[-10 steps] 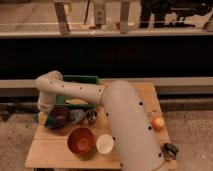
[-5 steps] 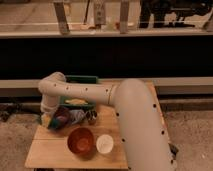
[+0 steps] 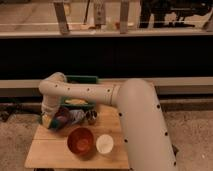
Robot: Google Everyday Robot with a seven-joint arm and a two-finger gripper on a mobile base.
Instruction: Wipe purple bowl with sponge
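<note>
The purple bowl (image 3: 63, 116) sits at the left side of the wooden table (image 3: 50, 152), dark and partly covered by my arm. My gripper (image 3: 50, 118) hangs at the bowl's left rim, at the end of the white arm that bends over from the right. A small yellowish piece (image 3: 46, 122) shows just under the gripper; it looks like the sponge, touching the bowl's left edge.
A green tray (image 3: 84, 80) with a yellow item (image 3: 75, 102) stands behind the bowl. A crumpled pale item (image 3: 78, 116) and a dark can (image 3: 91, 117) lie to its right. An orange-red bowl (image 3: 80, 141) and a white cup (image 3: 105, 144) stand at the front. My arm hides the table's right side.
My arm has swung further over the table and the gripper is still near the purple bowl's left rim. The arm now hides the apple at the right.
</note>
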